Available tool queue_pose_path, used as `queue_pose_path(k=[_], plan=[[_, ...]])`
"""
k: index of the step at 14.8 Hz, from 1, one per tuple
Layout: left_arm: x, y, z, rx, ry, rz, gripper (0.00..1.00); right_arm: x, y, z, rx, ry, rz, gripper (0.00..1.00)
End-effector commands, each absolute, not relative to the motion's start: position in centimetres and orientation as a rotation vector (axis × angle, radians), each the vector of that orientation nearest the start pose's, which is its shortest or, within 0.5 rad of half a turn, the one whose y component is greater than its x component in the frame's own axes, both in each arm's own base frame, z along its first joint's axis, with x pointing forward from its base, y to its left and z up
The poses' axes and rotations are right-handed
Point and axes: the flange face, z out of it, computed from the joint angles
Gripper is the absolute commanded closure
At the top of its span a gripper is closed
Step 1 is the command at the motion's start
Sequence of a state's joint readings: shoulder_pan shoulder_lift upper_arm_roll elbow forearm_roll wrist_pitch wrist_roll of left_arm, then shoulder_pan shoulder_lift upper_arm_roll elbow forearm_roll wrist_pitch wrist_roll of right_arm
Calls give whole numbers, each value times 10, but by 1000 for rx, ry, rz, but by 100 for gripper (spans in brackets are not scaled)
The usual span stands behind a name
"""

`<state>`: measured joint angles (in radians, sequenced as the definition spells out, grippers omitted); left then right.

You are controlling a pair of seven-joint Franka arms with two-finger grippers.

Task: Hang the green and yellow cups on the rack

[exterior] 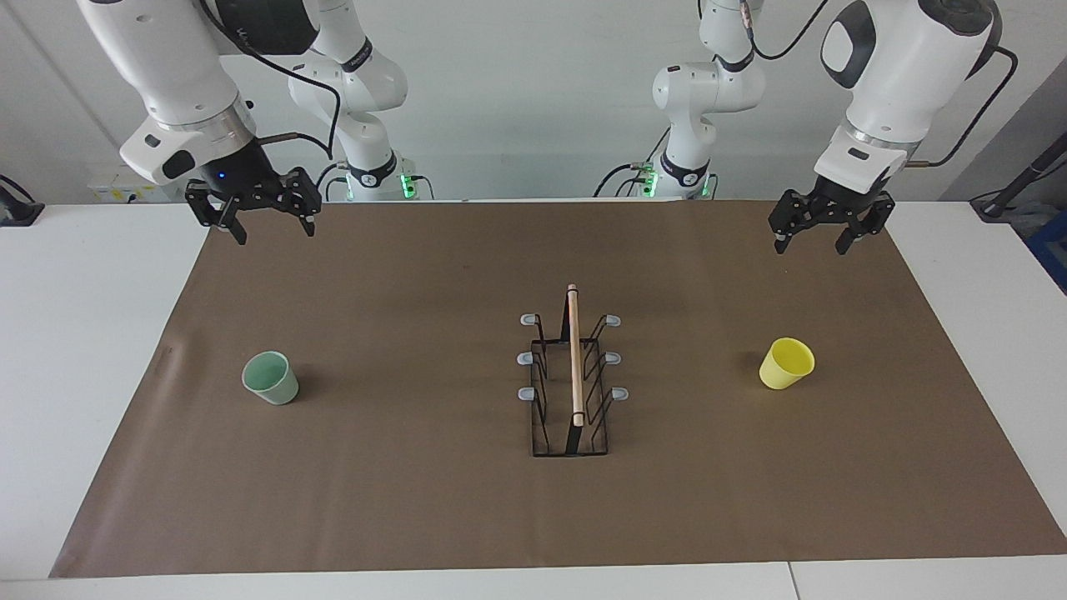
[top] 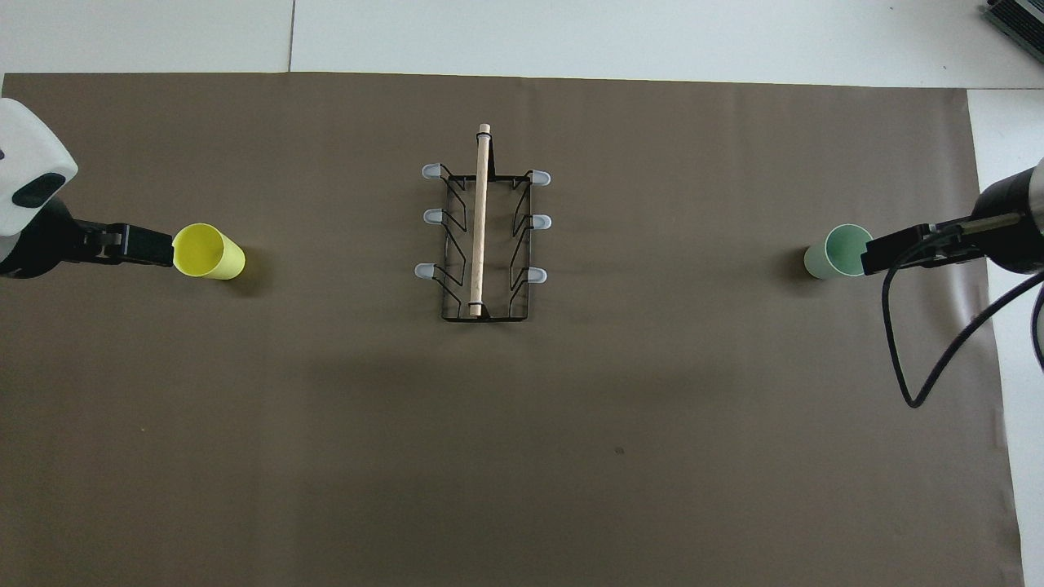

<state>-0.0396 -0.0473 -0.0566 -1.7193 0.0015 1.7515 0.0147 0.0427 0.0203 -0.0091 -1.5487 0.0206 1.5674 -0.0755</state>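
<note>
Two cups are counted on the brown paper sheet (exterior: pixel 417 517) that covers the white table (exterior: pixel 83 333): one green cup (exterior: pixel 271 377) and one yellow cup (exterior: pixel 786 363). Both are seen standing upright with the mouth up, each on its own, touched by nothing. The green cup is set toward the right arm's end of the table, the yellow cup toward the left arm's end, and they are kept well apart.

Between them one rack (exterior: pixel 571 392) is placed, about midway along the sheet. It is made of thin black wire and is topped by one light wooden rod (exterior: pixel 574 354) that runs away from the robots. Six grey-tipped prongs are counted on it, three along each long side. No cup is hung on any prong.

Two arms are seen, each with one gripper. The left gripper (exterior: pixel 817 242) is held raised in the air over the edge of the sheet at its own end, with its two fingers spread apart and nothing between them. The right gripper (exterior: pixel 271 229) is likewise held raised over the sheet's edge at its end, fingers spread and nothing grasped. From overhead each gripper seems to overlap the rim of its nearby cup, though this is probably only height; the facing view shows clear air below both.
</note>
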Motion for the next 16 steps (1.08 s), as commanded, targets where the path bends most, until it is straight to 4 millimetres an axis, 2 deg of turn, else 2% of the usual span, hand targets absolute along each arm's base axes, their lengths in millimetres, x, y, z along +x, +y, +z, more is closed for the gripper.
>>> queue_pose_path(k=[1, 12, 16], plan=[[544, -52, 598, -3147, 180, -115, 0, 556, 21, 627, -3121, -142, 16, 0], [543, -52, 597, -3147, 178, -113, 0, 557, 15, 626, -3116, -132, 16, 0], [543, -52, 597, -3147, 180, -113, 0, 556, 19, 626, -3108, -156, 16, 0]])
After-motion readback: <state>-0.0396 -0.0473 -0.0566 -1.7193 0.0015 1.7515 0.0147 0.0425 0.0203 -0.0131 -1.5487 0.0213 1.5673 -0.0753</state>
